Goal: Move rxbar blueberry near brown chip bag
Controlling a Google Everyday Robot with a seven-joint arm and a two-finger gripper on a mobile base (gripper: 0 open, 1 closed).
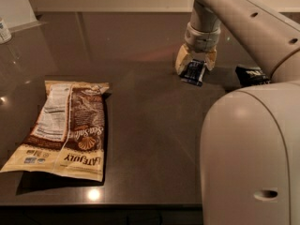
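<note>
The rxbar blueberry [193, 72] is a small dark blue wrapper lying between the cream fingers of my gripper [195, 62] at the right middle of the dark table. The gripper is closing on the bar, which still rests on the tabletop. The brown chip bag [65, 126] lies flat at the left front, with "Late July" and "Sea Salt" lettering and a white nutrition panel. The gripper and bar are well to the right of and behind the bag, apart from it.
A dark blue chip bag [251, 74] lies to the right of the gripper, partly hidden by my arm. My large white arm body [248, 158] fills the lower right. A white object [4, 31] stands at the far left edge. The table's front edge [98, 205] runs along the bottom.
</note>
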